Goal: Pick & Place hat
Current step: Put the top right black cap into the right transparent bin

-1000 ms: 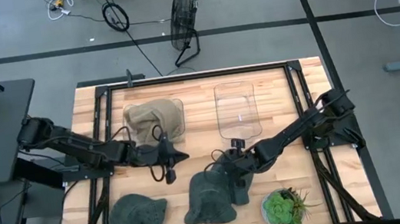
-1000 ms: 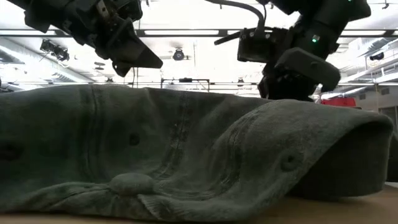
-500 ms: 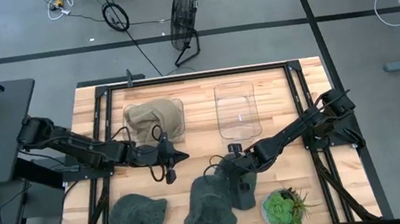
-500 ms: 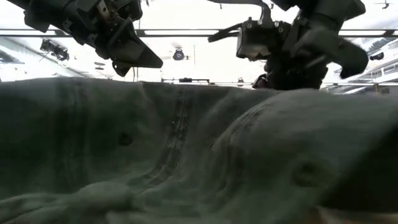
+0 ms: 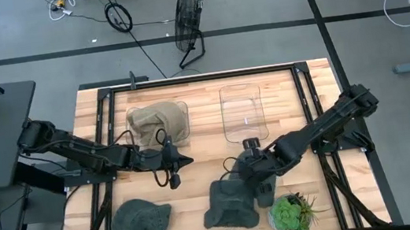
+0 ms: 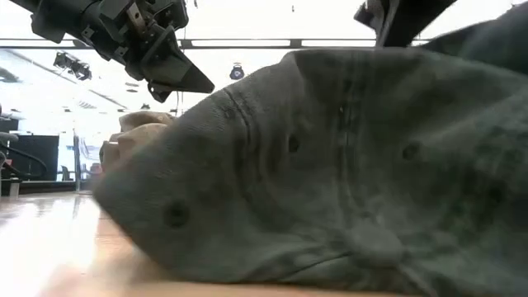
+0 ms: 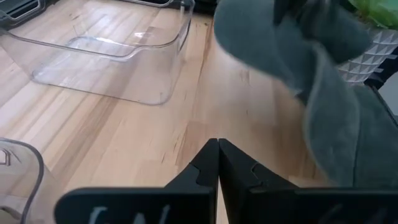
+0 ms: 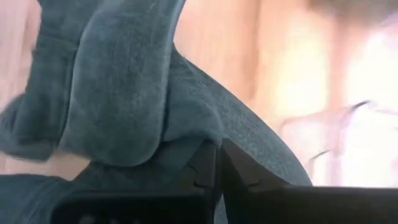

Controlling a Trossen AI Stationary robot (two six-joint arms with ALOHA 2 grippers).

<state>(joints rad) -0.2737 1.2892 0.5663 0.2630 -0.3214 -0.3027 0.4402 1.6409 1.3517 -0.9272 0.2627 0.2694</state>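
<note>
A dark green hat (image 5: pixel 231 204) sits near the table's front edge, right of centre. My right gripper (image 5: pixel 245 175) is above its far side and shut on it. In the right wrist view the hat (image 8: pixel 118 87) bunches around that gripper (image 8: pixel 217 152). It fills the low view (image 6: pixel 346 165). A second green hat (image 5: pixel 141 223) lies flat at the front left. A tan hat (image 5: pixel 160 122) lies in a clear bin. My left gripper (image 5: pixel 181 162) hovers shut and holding nothing at the table's middle left, also seen in its wrist view (image 7: pixel 217 155). My right gripper pinches a gathered fold of the green hat's cloth (image 8: pixel 186 134) between its two fingers, at the hat's far upper side. The fingers come from above, slanting down. The hat droops below them, raised on that side, with its lower part (image 6: pixel 214 268) on the table.
An empty clear bin (image 5: pixel 243 115) stands at the far middle, beside the bin with the tan hat. A potted green plant (image 5: pixel 288 214) stands at the front right, close to the held hat. Bare wood lies between the two arms.
My right gripper has shut on the green hat and risen, drawing back a little toward the table's right. The hat's far side has been pulled up and the whole hat has shifted right and bunched, while its lower part has stayed on the table.
</note>
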